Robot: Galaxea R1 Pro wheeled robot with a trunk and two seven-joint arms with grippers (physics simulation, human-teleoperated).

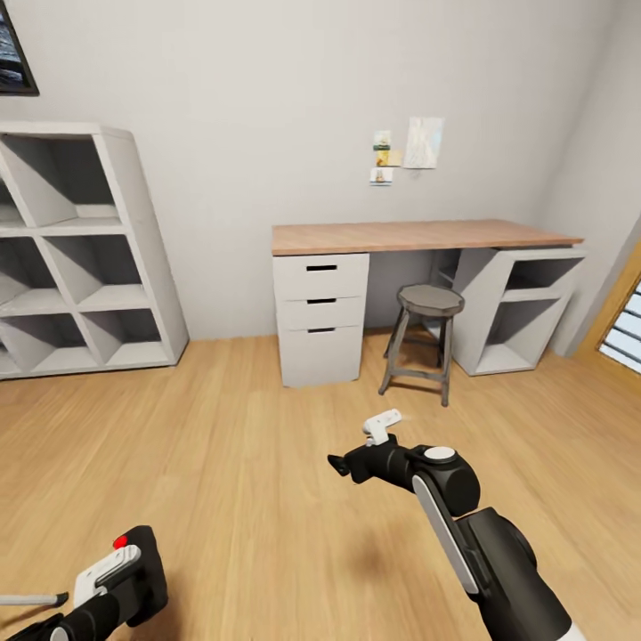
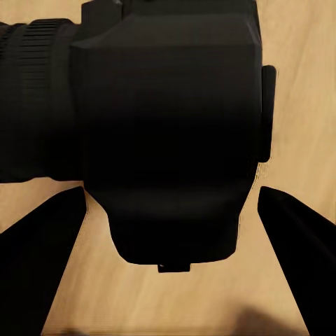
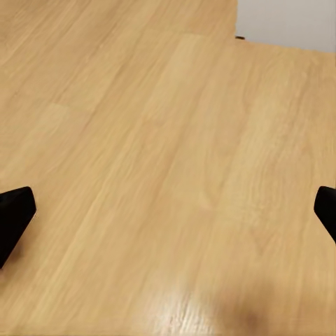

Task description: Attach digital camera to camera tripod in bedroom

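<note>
Carrying the digital camera [image 2: 168, 133] clamped between left gripper [image 1: 111, 579] fingers; right gripper [image 1: 365, 450] spread wide, empty; mounting on the tripod judged outstanding.

Left gripper [image 1: 107, 583] holds digital camera [image 1: 142, 570]; right gripper [image 1: 361, 450] above floor [image 1: 249, 445].

Stool [image 1: 425, 343] before desk [image 1: 418, 237]

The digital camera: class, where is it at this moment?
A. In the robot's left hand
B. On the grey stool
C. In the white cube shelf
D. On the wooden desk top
A: the head view shows the digital camera, red button up, in the left hand, and the left wrist view shows its black body between that hand's fingers.
</note>
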